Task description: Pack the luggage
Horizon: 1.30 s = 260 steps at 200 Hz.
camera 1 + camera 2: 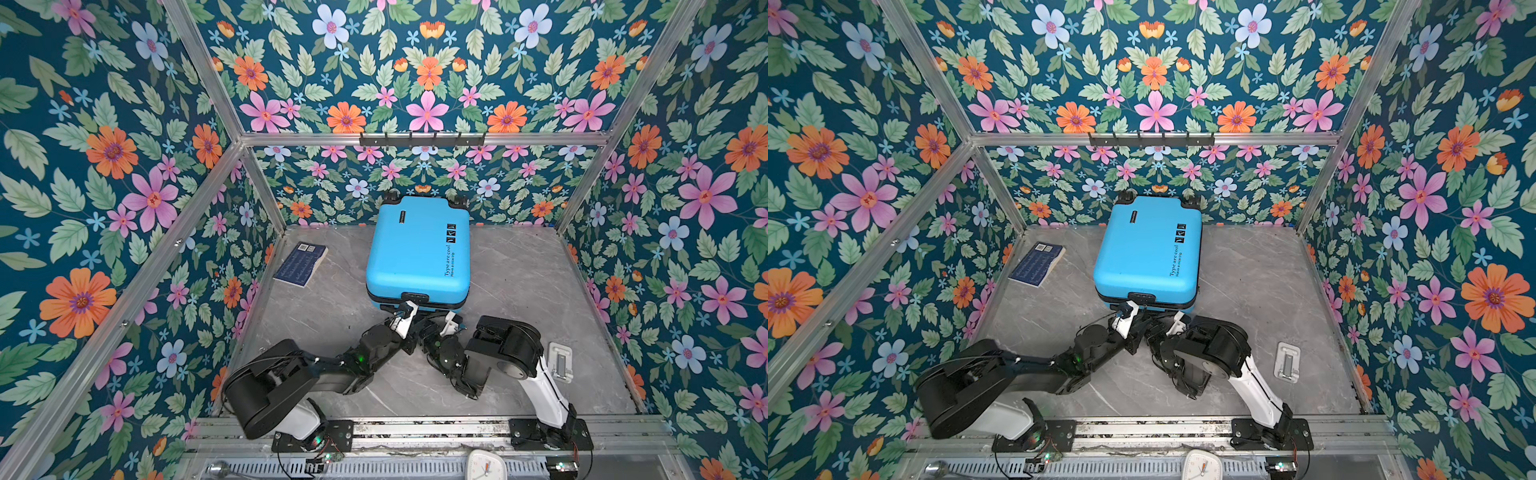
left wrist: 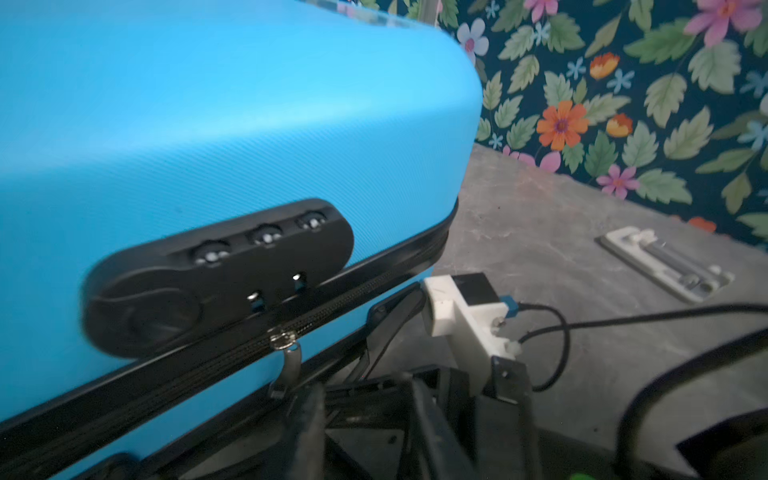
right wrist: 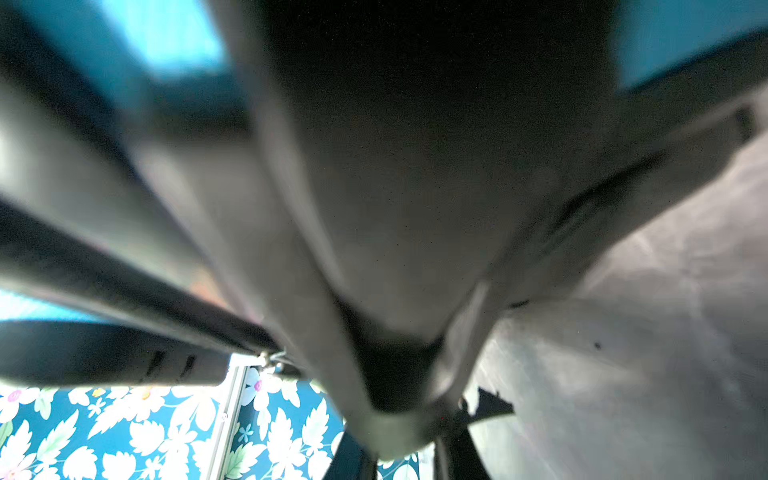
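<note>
On the table (image 1: pixel 540 291) toward 12 o'clock: the luggage (image 1: pixel 417 249), flat, closed. The right gripper (image 2: pixel 392 309) is slightly open, blurred dark at its 6 o'clock seam. Left gripper (image 2: pixel 368 415) there too, parted, empty, just beside the zipper pull (image 2: pixel 286 357).

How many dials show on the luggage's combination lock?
3, in a row on the black lock of the luggage: end dial, middle dial, and corner-side dial. None appears hidden.
</note>
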### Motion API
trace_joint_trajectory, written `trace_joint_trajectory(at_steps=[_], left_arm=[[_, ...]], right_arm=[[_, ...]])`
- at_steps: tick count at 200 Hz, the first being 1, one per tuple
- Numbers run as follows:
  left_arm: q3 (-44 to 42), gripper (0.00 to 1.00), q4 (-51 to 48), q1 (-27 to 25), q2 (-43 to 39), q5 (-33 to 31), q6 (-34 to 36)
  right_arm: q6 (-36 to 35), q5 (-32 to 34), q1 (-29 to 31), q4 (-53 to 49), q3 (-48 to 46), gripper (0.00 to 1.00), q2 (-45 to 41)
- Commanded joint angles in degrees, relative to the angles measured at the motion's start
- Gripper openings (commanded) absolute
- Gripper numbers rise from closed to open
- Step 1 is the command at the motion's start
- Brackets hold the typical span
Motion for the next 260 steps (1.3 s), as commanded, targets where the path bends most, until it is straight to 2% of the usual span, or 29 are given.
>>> trace_joint_trajectory(at_steps=[1, 17, 41, 62, 92, 116, 146, 176, 197, 221, 260], left_arm=[[0.1, 0.61, -10.4, 0.0, -6.5, -6.9, -11.5], [-1.7, 0.63, -14.0, 0.0, -12.5, -11.2, -20.9], [-3.8, 0.62, -22.5, -0.1, -21.5, -17.4, -35.5], [-4.6, 0.62, -26.4, -0.1, -26.1, -18.0, -45.3], [-5.9, 0.62, -25.2, -0.2, -26.0, -17.1, -57.5], [-7.4, 0.62, -18.2, -1.9, -22.7, -16.5, -62.3], [-7.2, 0.62, -12.5, -6.0, -17.3, -19.1, -63.7], [-7.9, 0.62, -4.5, -6.4, -11.3, -18.9, -65.3], [-8.0, 0.61, -0.2, -6.5, -7.7, -17.9, -67.0], [-8.2, 0.60, 4.9, -7.4, -3.9, -18.0, -69.1], [-7.7, 0.59, 13.2, -11.0, 3.3, -20.4, -73.6]], right_arm=[[-2.3, -7.7, 0.2, -13.0, -2.4, 0.33, -0.2], [-2.8, -8.5, -0.3, -13.0, -4.0, 0.45, -1.4], [-4.2, -8.4, -0.3, -12.9, -6.9, 0.49, -3.8], [-5.1, -8.7, -0.3, -13.0, -8.8, 0.50, -5.7], [-8.0, -9.9, -0.3, -13.3, -12.6, 0.50, -9.3], [-10.5, -10.1, -0.5, -16.5, -15.1, 0.51, -13.4], [-15.0, -10.5, -0.7, -18.9, -16.7, 0.55, -19.7], [-19.9, -12.2, -0.7, -25.7, -15.9, 0.55, -28.2], [-23.6, -13.2, -0.6, -35.9, -14.5, 0.55, -37.7], [-27.4, -12.4, -0.5, -55.5, -12.4, 0.54, -48.6], [-36.1, -7.5, -0.7, -68.7, -15.4, 0.52, -64.7]])
